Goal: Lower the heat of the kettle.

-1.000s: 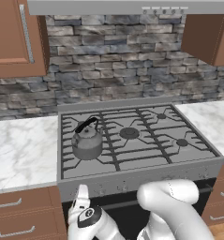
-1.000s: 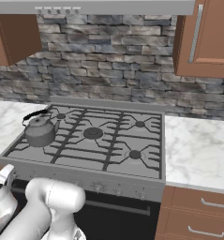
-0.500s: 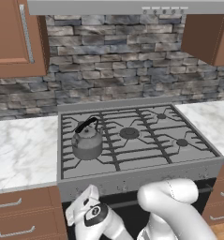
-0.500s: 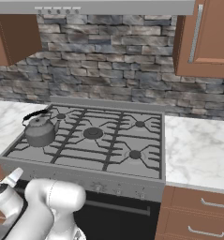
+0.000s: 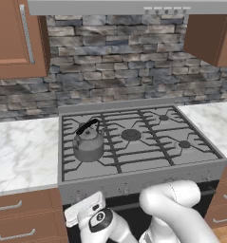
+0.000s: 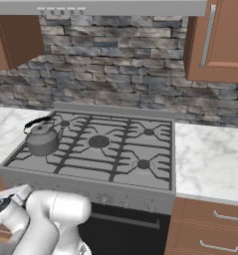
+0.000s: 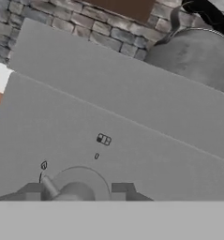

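Note:
The grey kettle with a black arched handle stands on the stove's front left burner. It also rises at the top right of the hand view. My gripper is low at the stove's front panel, below the kettle's burner. Its two dark fingertips flank a round grey stove knob and stand open around it, with a gap to its sides. From the base views I see the white hand pressed to the left end of the panel, its fingers hidden.
The grey gas stove has several black grates and burners. White marble counters lie on both sides, with brown drawers below. Stone backsplash, hood and wall cabinets sit behind and above.
The hand has rolled at the front panel, from standing upright to lying tilted sideways. The kettle and the base have not moved.

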